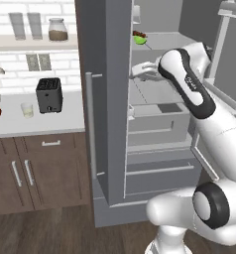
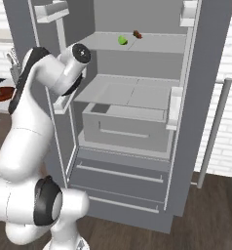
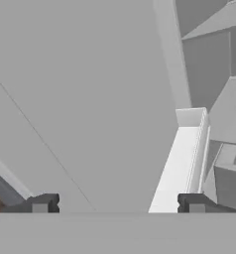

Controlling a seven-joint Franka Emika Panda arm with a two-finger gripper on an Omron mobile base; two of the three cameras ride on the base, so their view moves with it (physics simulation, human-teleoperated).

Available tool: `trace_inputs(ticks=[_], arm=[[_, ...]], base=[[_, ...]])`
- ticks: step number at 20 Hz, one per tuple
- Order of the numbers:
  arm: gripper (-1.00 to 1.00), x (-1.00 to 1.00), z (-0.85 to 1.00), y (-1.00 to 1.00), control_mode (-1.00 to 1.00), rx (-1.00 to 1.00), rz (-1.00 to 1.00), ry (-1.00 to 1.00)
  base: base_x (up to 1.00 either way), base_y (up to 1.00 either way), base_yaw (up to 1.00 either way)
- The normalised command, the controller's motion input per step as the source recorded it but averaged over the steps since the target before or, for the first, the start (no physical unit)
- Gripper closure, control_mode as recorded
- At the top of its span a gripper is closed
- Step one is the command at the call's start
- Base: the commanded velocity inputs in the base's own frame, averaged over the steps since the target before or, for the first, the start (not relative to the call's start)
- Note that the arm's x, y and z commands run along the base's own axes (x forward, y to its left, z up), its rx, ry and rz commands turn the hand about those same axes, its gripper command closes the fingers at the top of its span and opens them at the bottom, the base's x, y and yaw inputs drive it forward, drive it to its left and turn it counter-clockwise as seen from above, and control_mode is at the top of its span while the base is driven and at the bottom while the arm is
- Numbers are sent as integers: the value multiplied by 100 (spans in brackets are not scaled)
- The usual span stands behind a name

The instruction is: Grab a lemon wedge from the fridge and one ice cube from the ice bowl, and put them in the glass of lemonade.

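Two fingertips stand wide apart — hand empty — inside the fridge.

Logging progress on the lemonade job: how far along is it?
Done: the tall grey fridge stands open. In hand: nothing; the gripper is open and empty beside a white door shelf. Left: the small yellow-green lemon wedge still lies on the top shelf, and the short glass of lemonade waits on the counter.

Kitchen, open grey fridge, wooden cupboards, black toaster on counter
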Motion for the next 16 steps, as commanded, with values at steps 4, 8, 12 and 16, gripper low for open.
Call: trace_inputs(ticks=[4, 8, 12, 16], arm=[[-100, 2, 3, 8, -100, 4, 24, 16], [-100, 7, -10, 14, -100, 9, 20, 5], [-100, 13, -18, 31, -100, 14, 16, -7], [-100, 8, -4, 45, -100, 8, 12, -3]], base=[[0, 0, 0], [0, 0, 0], [0, 0, 0], [0, 0, 0]])
